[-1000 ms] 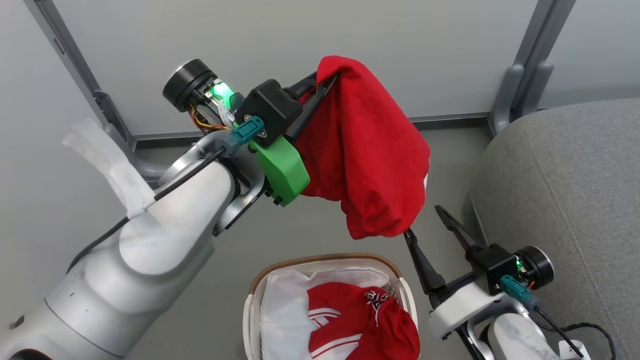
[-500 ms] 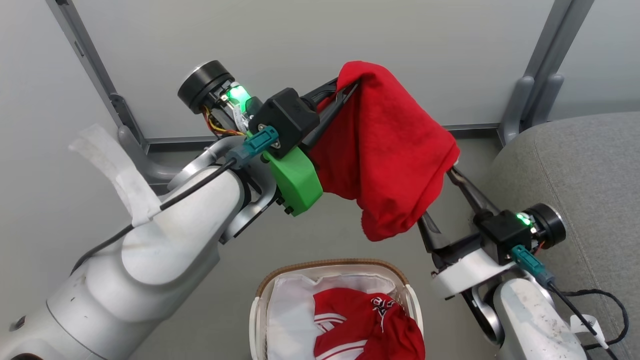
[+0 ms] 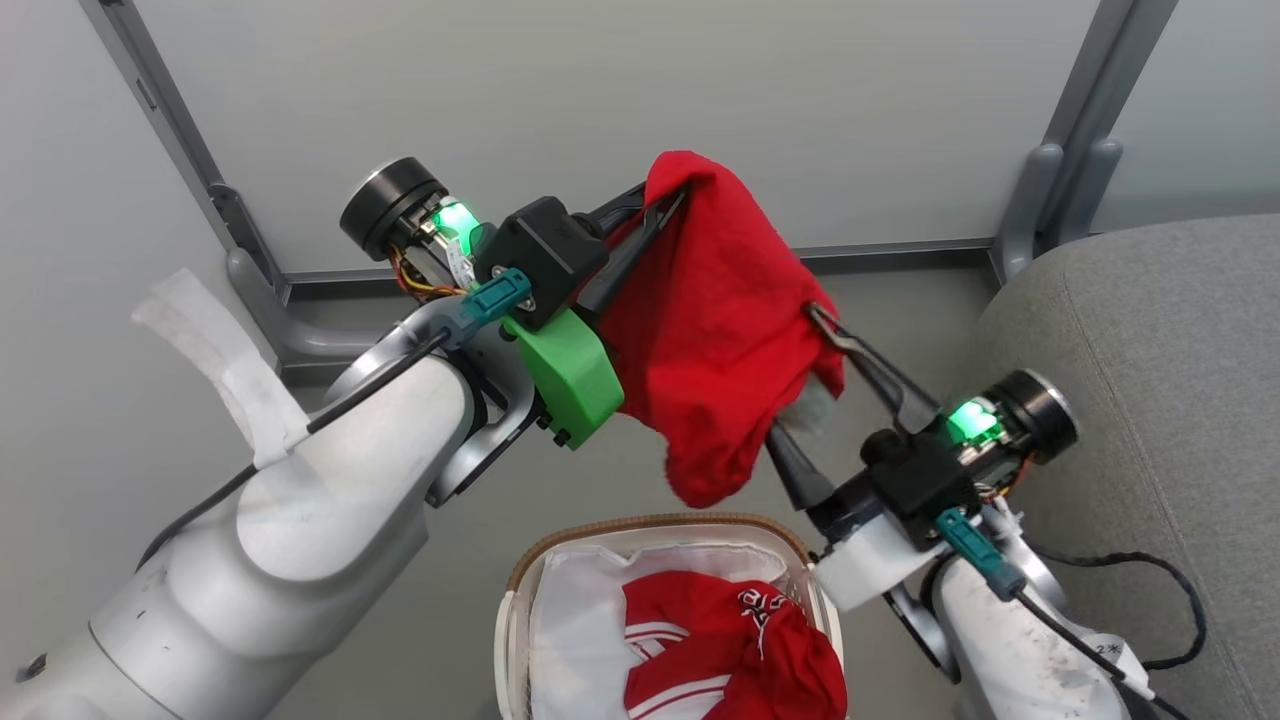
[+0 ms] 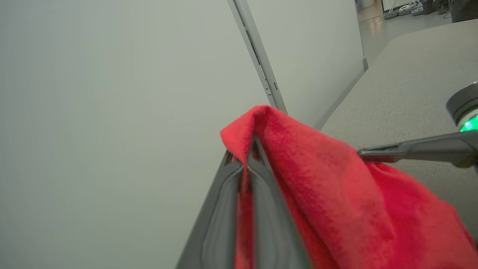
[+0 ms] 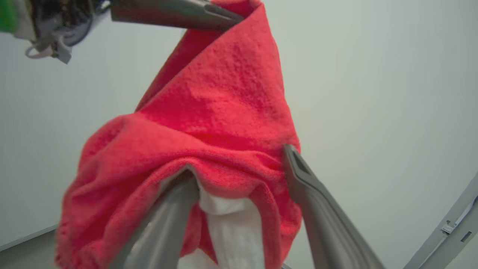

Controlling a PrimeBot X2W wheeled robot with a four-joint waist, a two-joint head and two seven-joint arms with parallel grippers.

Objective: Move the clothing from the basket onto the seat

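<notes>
Left gripper (image 3: 668,195) pinched tight on red garment (image 3: 720,330), held above basket (image 3: 650,522); right gripper (image 3: 800,375) fingers spread, straddling its lower fold.

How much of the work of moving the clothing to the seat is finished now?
Done: one red garment hangs lifted out of the basket. In hand: the left gripper is shut on its top, and the right gripper, open, straddles its lower edge. Left: bringing it to the seat, then the striped garment lying in the basket.
</notes>
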